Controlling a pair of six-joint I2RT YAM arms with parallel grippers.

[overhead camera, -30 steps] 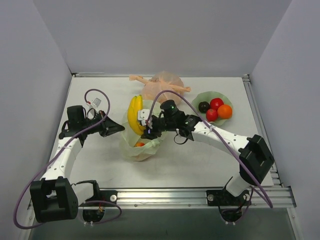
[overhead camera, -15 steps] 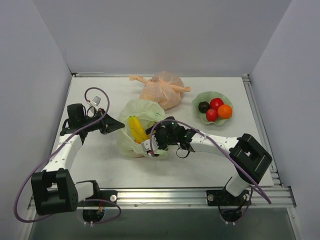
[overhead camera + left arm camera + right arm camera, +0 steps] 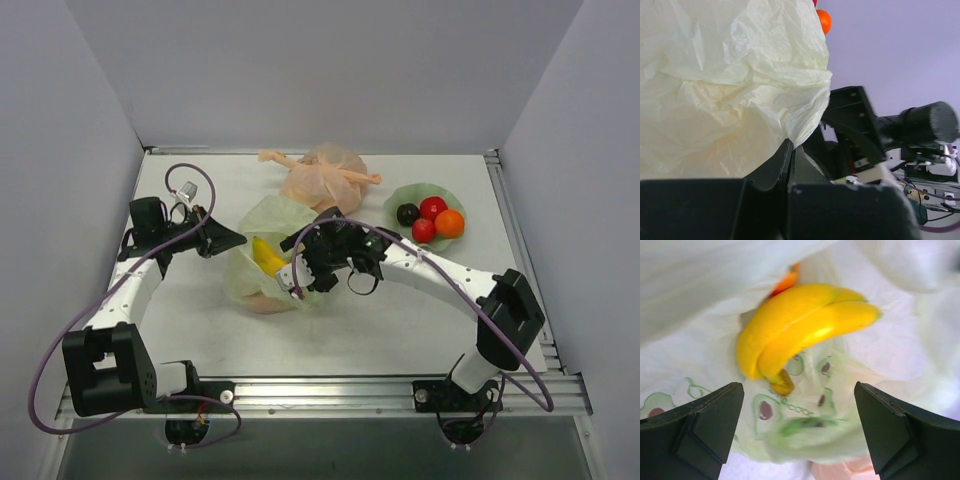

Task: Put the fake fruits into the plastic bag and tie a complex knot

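The pale green plastic bag (image 3: 262, 222) lies open at the table's middle. My left gripper (image 3: 238, 240) is shut on its left rim, with the crinkled film (image 3: 730, 85) pinched between the fingertips (image 3: 786, 150). A bunch of yellow bananas (image 3: 267, 257) lies inside the bag, loose. My right gripper (image 3: 298, 280) hangs open just above them, the bananas (image 3: 800, 330) sitting beyond its spread fingers (image 3: 715, 420). An orange fruit (image 3: 787, 281) peeks out behind the bananas inside the bag. Two red fruits (image 3: 432, 208), an orange one (image 3: 450, 222) and a dark one (image 3: 407, 213) rest in the dish.
A pale green wavy-edged dish (image 3: 397, 193) holding the remaining fruits stands at the right. A knotted peach-orange bag (image 3: 325, 180) lies behind the green bag. The right arm (image 3: 855, 130) reaches across close to the left gripper.
The right gripper brought the bananas down into the bag and opened, letting them go. The left gripper stayed shut on the bag rim and shifted slightly back-left.
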